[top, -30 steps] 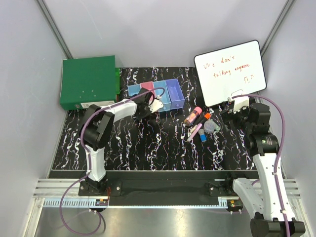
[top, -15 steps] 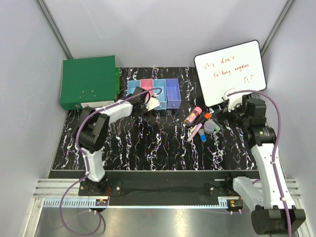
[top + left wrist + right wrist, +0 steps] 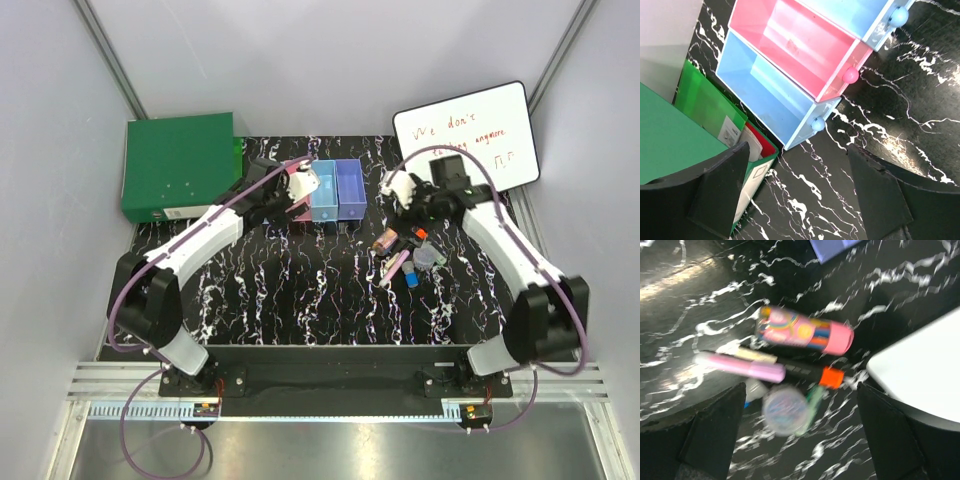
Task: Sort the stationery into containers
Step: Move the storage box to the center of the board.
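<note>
Left gripper is seen spread wide, nothing held, just before the bins. Right gripper is held open, empty, near the stationery, which is found heaped on the table, right of the bins.

- A black table top veined with white, marble-like, fills the middle of the enclosure.
- Plain pale grey panels close it in: a back wall, a left wall and a right wall.
- A slanted metal strut runs along each back corner.
- A large flat green box lies at the table's far left corner.
- A white writing board with red handwriting leans at the far right.
- An aluminium rail lines the near edge, with a dull metal sheet below it.
- The light is even, with soft glare on the table top.
</note>
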